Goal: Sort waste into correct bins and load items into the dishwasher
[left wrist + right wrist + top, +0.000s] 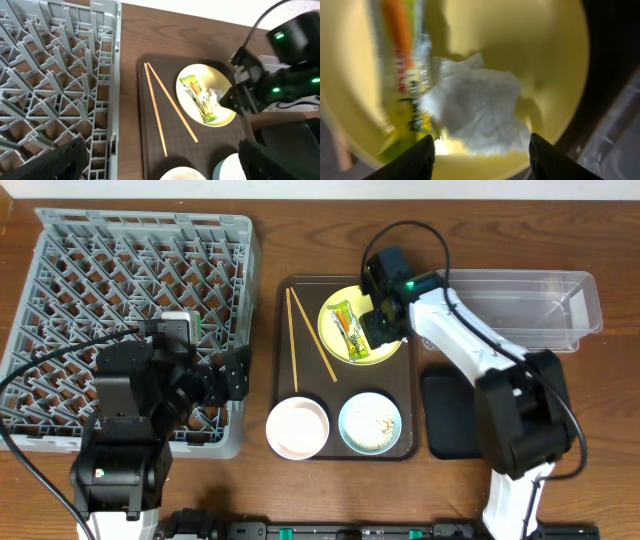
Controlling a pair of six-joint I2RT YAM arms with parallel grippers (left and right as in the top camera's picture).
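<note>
— Right gripper: where do we find it?
— Lower frame, jaws partly open astride the tissue on the yellow plate, placed to lift it binward; we cannot tell if they grip.

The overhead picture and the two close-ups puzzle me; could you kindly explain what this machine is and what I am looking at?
It is a robot with two arms at a table, each ending in a two-finger pincer. One camera looks down from above; one sits on each wrist. On the table: a grey dish rack, a brown tray, a clear tub and a black tray. The brown tray carries chopsticks, a white bowl, a blue bowl with crumbs and a yellow plate with a wrapper and a tissue. The left pincer is open and empty. The right pincer straddles the tissue; whether it grips yet is unclear.
</note>
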